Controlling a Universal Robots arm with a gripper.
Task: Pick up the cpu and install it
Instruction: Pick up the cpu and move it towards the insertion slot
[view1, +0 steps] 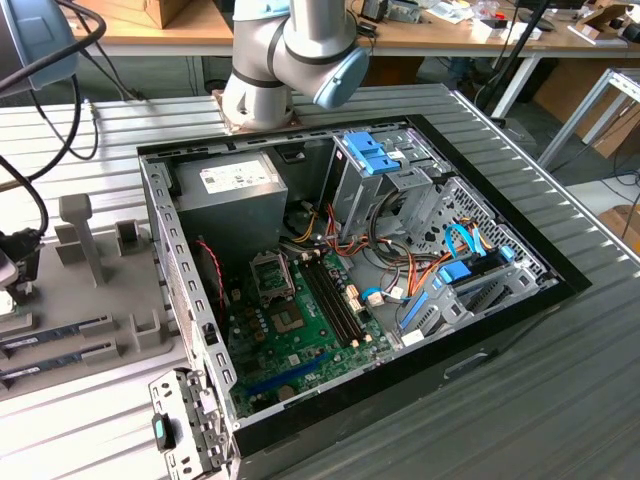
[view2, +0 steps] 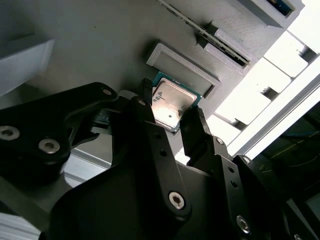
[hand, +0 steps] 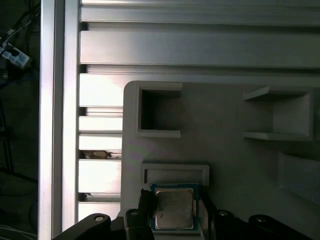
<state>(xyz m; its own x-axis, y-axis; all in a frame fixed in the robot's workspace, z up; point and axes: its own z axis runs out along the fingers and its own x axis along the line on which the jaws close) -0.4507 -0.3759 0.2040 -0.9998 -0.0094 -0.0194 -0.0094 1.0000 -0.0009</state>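
The cpu (view2: 170, 101) is a small square chip with a silvery top and a green rim. It lies on the grey holder tray (hand: 225, 150), close against a raised ledge (hand: 175, 172). In both wrist views my gripper (hand: 174, 214) straddles the cpu (hand: 174, 207), and its black fingers (view2: 194, 122) sit against two opposite edges of the chip. In the exterior view the arm's wrist (view1: 14, 262) hangs over the tray at the left edge. The open computer case holds the green board (view1: 300, 335) with its cpu socket (view1: 272, 278).
The tray (view1: 90, 300) carries upright posts and two long memory sticks (view1: 60, 338). Inside the case stand a grey power-supply box (view1: 235, 185), drive cages with blue clips (view1: 375, 155) and loose cables (view1: 400, 275). The table is ribbed aluminium (view1: 560, 400).
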